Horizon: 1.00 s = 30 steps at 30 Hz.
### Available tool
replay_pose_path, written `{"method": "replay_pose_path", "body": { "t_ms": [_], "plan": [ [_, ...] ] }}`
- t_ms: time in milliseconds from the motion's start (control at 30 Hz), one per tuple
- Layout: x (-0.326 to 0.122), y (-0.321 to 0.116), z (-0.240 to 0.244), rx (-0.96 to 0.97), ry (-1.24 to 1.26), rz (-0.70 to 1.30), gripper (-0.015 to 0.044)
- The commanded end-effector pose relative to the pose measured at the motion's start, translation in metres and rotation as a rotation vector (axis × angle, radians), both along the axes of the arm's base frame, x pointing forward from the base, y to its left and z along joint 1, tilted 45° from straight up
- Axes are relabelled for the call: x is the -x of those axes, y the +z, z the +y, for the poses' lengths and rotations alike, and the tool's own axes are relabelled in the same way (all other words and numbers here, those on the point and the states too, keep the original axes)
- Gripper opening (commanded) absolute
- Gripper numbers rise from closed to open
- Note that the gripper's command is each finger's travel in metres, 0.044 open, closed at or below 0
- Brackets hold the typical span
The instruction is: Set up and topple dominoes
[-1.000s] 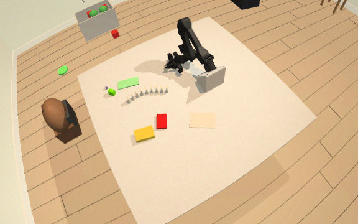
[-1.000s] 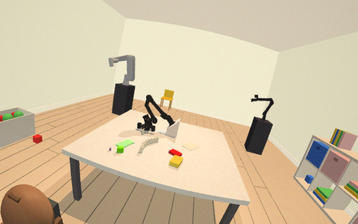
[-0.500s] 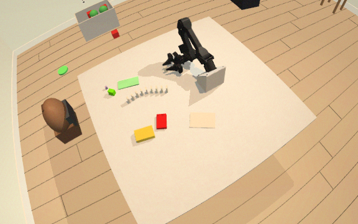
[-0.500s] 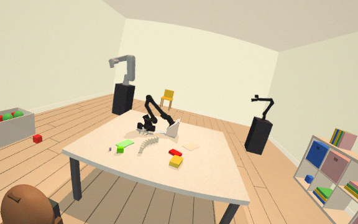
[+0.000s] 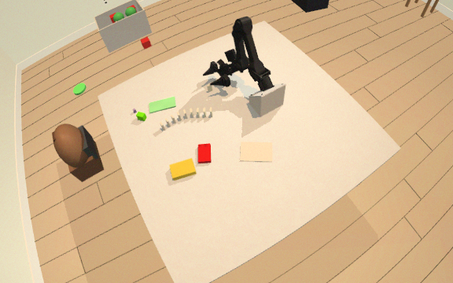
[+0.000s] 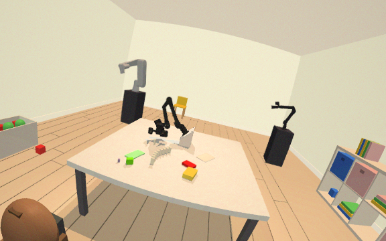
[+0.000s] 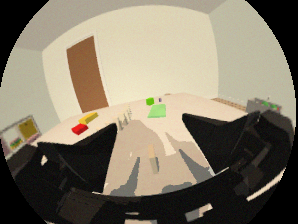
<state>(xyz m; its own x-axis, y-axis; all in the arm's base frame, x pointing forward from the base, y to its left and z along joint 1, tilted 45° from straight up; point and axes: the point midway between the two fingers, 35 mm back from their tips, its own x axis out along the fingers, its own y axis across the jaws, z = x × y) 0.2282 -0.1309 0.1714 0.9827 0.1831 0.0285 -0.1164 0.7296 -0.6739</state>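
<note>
A curved row of several pale dominoes (image 5: 191, 113) (image 7: 120, 123) stands on the table (image 5: 313, 173) (image 6: 226, 187). A separate small tan domino (image 5: 209, 89) (image 7: 152, 156) is on the table near my fingers, away from the row; whether it stands or lies is hard to tell. My gripper (image 5: 208, 79) (image 7: 149, 121) is wide open and empty. In the wrist view its two black fingers spread to either side of that single domino, which shows low between them. In the exterior view the gripper (image 6: 156, 132) is low over the far part of the table, and the single domino cannot be made out there.
A light green flat block (image 5: 162, 104) (image 7: 157, 111), a green cube (image 5: 141, 116) and a tiny purple thing (image 5: 134, 111) lie beyond the row's far end. A red block (image 5: 204, 153), a yellow block (image 5: 182, 169) and a beige flat square (image 5: 256, 152) lie on the row's other side.
</note>
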Motion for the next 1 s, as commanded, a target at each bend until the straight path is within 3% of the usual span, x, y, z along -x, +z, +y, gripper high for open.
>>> {"method": "replay_pose_path", "body": {
  "t_ms": [0,333,500,667,967],
  "plan": [
    [0.001,0.003,0.007,-0.004,-0.007,0.004,0.0440],
    [-0.064,0.018,0.007,0.113,-0.065,0.113,0.0440],
    [-0.097,-0.002,0.008,0.233,-0.189,0.404,0.0440],
    [-0.095,-0.023,0.022,0.516,-0.230,0.786,0.0440],
    [-0.066,-0.014,0.034,0.936,-0.189,1.122,0.0440]
  ]
}}
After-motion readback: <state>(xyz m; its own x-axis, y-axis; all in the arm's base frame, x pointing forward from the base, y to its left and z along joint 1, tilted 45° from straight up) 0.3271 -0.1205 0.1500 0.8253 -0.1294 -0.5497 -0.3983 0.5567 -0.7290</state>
